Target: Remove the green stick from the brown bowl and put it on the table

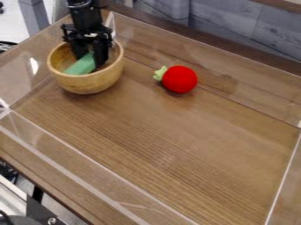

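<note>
Big brown desk [177,154], with see-through walls at the edges. Near its far left corner, round brown bowl [86,83]. Well right of the bowl, toward the far edge, red fruit toy [180,79] with green leaf. In the bowl, green stick [81,65], tilted. At its upper end, dark fingers [91,46], maybe clamped on it, but too small and dark to tell.

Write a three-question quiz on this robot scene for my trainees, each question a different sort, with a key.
1. True or false: the green stick has been set down on the table.
2. Multiple choice: what colour is the round fruit toy? a) yellow b) red c) blue
3. Fill in the blank: the gripper is over the brown ____, at the stick.

Key: 1 false; 2 b; 3 bowl
</note>
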